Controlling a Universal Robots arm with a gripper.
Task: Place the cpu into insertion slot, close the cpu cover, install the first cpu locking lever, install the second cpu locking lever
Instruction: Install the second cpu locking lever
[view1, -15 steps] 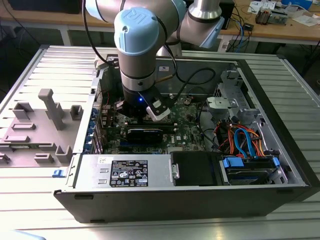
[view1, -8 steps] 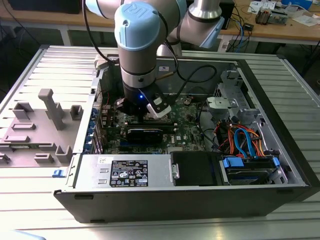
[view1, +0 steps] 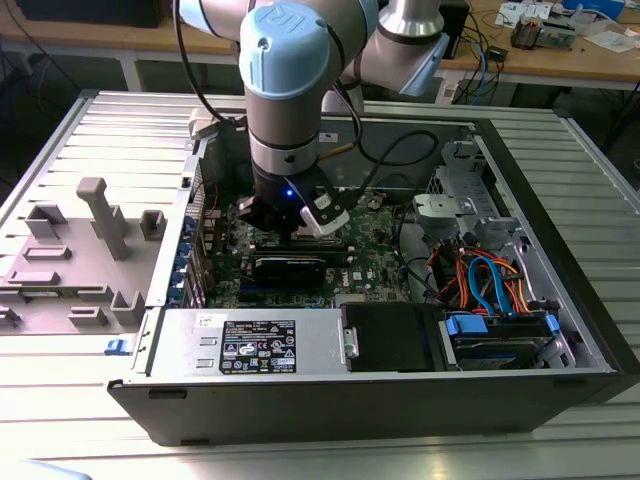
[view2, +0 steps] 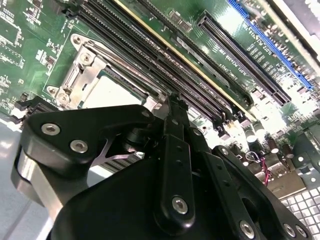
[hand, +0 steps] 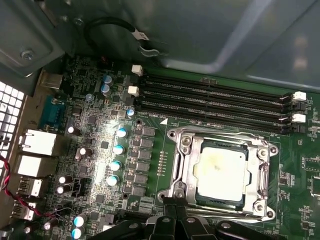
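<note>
The insertion slot (hand: 220, 172) is flanked by long black memory slots (hand: 215, 102); the cpu (hand: 220, 167) is seated inside, cover closed. The jaws are seen pressed together; whether they hold anything cannot be told.

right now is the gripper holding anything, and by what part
It cannot be told. In the first wrist view the gripper sits at the edge of the insertion slot, where the cpu already lies under the cpu cover.

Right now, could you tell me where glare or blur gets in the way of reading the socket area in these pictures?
In the first wrist view, a bright patch washes out the capacitors beside the insertion slot, and the cpu top shows a pale sheen. In the second wrist view, the pincer body looms dark and soft close up, while the cpu glares white. In the exterior view, the arm shades the motherboard.
</note>
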